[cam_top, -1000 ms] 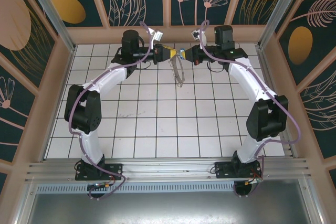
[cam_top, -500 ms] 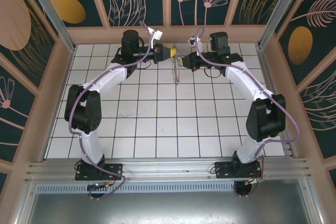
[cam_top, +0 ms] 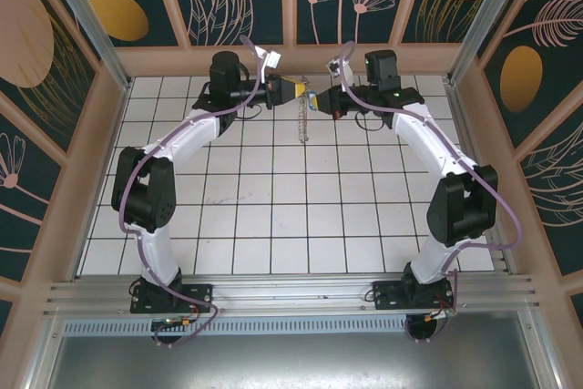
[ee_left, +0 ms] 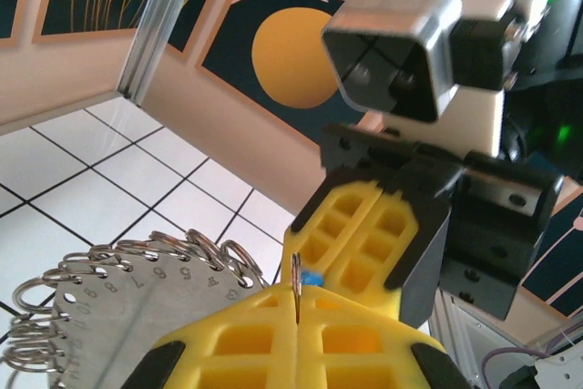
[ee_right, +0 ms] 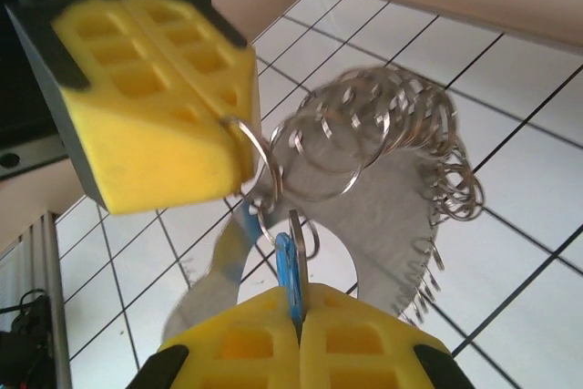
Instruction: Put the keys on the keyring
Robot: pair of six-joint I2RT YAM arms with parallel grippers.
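Near the arm bases, the bare white tiled tabletop (cam_top: 273, 225) lies open to both side walls. Just short of the back wall, the left gripper (cam_top: 297, 91) clamps one wire loop of the keyring (ee_right: 392, 170), a silver crescent plate fringed with split rings that hangs above the tiles. The right gripper (ee_right: 299, 321) pinches the small blue-headed key (ee_right: 286, 269). Its yellow pads (ee_right: 364, 334) hide part of the key, and whether it threads a loop is unclear.

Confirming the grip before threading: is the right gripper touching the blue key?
Touching. The right wrist view shows the blue key pinched in the seam between the shut yellow fingers of the right gripper.
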